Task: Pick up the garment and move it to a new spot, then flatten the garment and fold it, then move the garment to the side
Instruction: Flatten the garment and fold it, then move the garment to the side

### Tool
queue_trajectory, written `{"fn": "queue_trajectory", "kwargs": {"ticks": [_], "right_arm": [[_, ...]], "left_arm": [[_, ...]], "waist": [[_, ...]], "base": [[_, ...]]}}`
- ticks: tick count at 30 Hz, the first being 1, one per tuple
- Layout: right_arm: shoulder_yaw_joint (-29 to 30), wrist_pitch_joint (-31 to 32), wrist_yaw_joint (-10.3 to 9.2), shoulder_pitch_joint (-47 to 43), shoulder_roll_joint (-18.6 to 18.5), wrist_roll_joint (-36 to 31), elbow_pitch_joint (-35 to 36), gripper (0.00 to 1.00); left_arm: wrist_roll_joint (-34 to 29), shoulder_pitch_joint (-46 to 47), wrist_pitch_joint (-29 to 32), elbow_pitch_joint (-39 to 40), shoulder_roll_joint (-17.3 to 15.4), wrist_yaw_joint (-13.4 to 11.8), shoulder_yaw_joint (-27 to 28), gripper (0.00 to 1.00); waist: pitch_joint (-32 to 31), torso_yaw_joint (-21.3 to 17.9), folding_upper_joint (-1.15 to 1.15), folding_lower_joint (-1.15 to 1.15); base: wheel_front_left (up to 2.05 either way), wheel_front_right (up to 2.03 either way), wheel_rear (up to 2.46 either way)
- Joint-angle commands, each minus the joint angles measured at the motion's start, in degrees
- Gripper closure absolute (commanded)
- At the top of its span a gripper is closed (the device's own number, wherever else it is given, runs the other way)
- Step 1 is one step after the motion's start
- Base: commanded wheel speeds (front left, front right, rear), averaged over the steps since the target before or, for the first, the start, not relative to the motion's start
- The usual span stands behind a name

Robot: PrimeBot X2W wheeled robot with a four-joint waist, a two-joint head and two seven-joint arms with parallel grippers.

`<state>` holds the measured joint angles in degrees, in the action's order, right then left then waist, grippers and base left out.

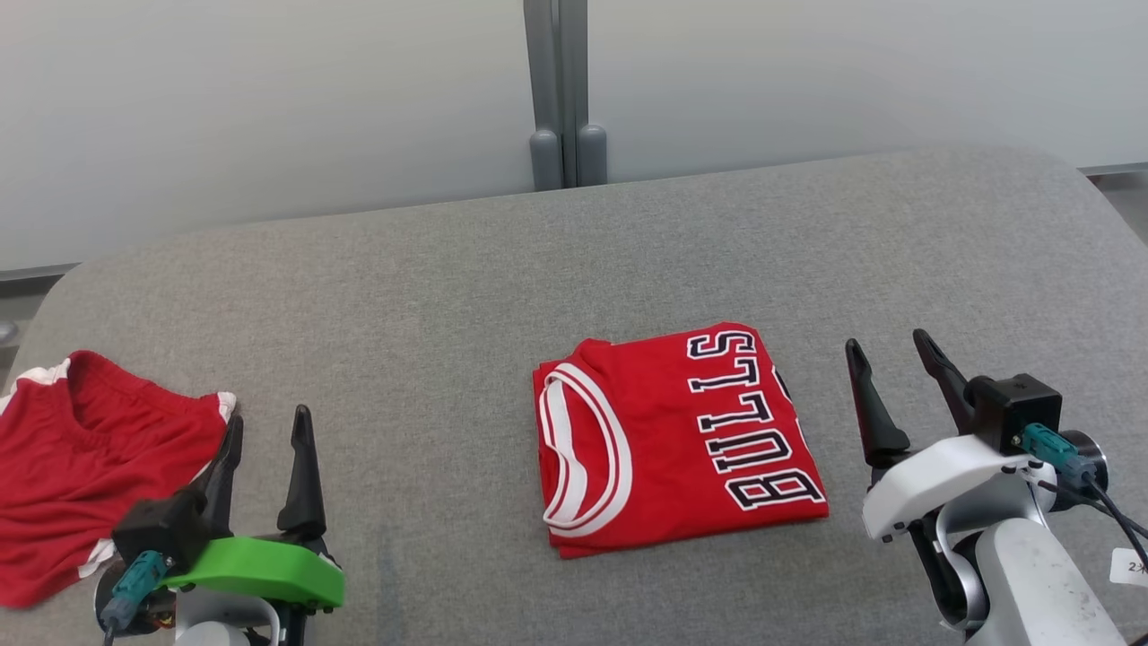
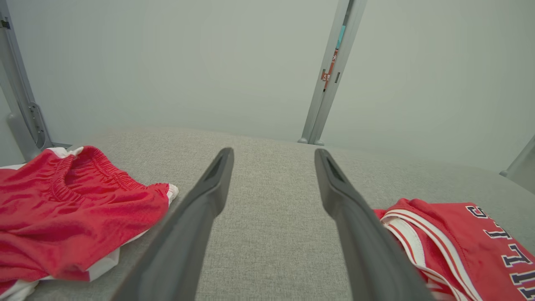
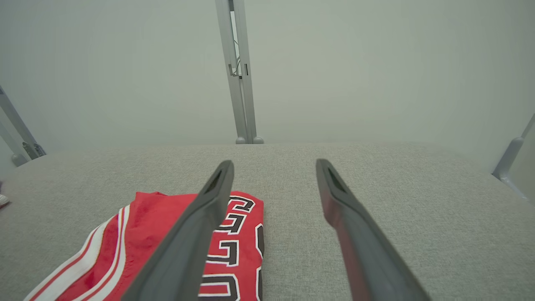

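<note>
Our left tool point(image 1: 269, 417) and our right tool point(image 1: 886, 341) both have their fingers spread wide, and there is nothing in them. The red shorts point(image 1: 81, 467) lie just beside our left tool, on its left. The folded jersey point(image 1: 673, 440) lies flat on the grey desk point(image 1: 448, 269) between our two tools. It is just to the left of our right tool and well apart from our left tool. Its letters run along the edge by the right tool. We think the right tool is the one to slide it aside.
</note>
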<state>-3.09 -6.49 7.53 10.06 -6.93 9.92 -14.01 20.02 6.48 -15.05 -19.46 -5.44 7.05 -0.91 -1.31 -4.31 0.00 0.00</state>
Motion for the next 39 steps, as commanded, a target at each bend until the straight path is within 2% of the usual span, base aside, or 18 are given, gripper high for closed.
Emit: {"fn": "queue_trajectory", "kwargs": {"ticks": [1,13,17,19,25,32,37,39], "right_arm": [[0.1,0.3,-0.08,-0.7,-0.2,0.3,0.5,0.0],[0.4,3.9,-0.08,-1.4,0.1,2.0,0.6,0.0],[0.1,10.3,-0.08,-0.5,0.1,2.7,-0.7,0.0],[-1.8,14.6,-0.06,1.0,-0.4,3.6,-1.3,0.0],[-2.0,26.9,-0.08,5.7,-1.1,4.5,-5.1,0.0],[-0.5,30.6,-0.08,11.3,-2.1,4.3,-12.4,0.0],[1.7,33.3,-0.08,13.0,-1.1,5.5,-18.1,0.0],[0.8,35.4,-0.03,13.1,-0.8,6.3,-20.3,0.0]], "left_arm": [[-0.5,-0.9,-0.1,-0.4,0.0,0.1,0.1,0.0],[-0.6,-0.1,-0.1,-1.1,0.6,0.3,-0.6,0.0],[-0.6,0.4,-0.1,-0.9,0.8,0.3,-0.8,0.0],[-0.4,0.7,-0.1,-0.7,0.8,0.4,-0.9,0.0],[-0.3,2.3,-0.1,0.5,1.0,0.4,-1.6,0.0],[0.0,4.5,-0.1,0.8,1.3,0.4,-2.6,0.0],[0.1,5.7,-0.1,0.9,1.3,0.5,-3.5,0.0],[0.2,5.8,-0.1,1.0,1.2,0.4,-3.7,0.0]], "waist": [[-0.1,0.2,0.0,0.0],[0.8,1.3,0.0,0.0],[1.2,2.0,0.0,0.0],[1.8,2.5,0.0,0.0],[5.8,4.6,0.0,0.0],[9.8,8.1,0.0,0.0],[11.3,10.2,0.0,0.0],[11.5,10.5,0.0,0.0]], "base": [[0.0,0.0,0.0],[0.0,0.0,0.0],[0.0,0.0,0.0],[0.0,0.0,0.0],[0.0,0.0,0.0],[0.0,0.0,0.0],[0.0,0.0,0.0],[0.0,0.0,0.0]]}}
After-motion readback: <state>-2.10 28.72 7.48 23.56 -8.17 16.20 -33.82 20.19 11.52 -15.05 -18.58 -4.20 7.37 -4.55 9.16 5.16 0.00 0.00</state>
